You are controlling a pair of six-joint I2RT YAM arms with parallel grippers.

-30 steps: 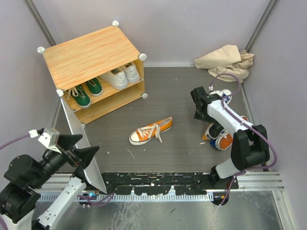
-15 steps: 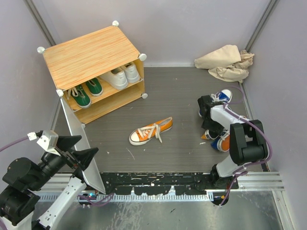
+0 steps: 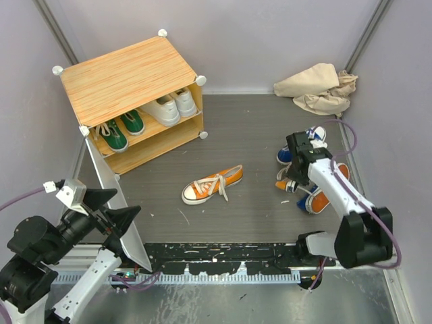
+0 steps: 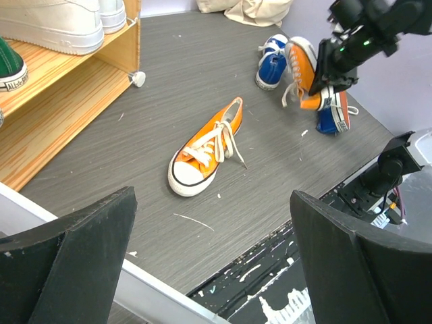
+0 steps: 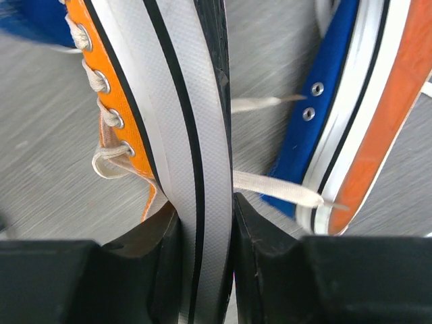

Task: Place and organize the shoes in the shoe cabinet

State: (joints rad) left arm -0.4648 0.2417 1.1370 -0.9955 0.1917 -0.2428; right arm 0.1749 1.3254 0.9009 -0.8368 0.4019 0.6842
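Right tool (image 5: 201, 214) pinches an orange shoe (image 5: 182, 101) by its sole, left tool (image 4: 212, 202) spread wide, green shoe (image 4: 8, 67) heel reads All Star

Robotics lab test cell: plain lilac partition walls (image 3: 270, 40) on metal posts (image 3: 59, 30) enclose a grey counter (image 3: 256, 135); paint-chipped mounting rail (image 3: 223, 260) and purple cables (image 3: 20, 198) at frame bottom.

The cabinet (image 3: 125, 77) stood open at the back left, with green shoes (image 3: 121, 131) and white shoes (image 3: 169, 106) on its shelf. An orange shoe (image 3: 212, 184) lay mid-floor. At the right, the right gripper (image 3: 294, 177) pinched a second orange shoe (image 3: 285, 183) beside blue shoes (image 3: 285, 156).
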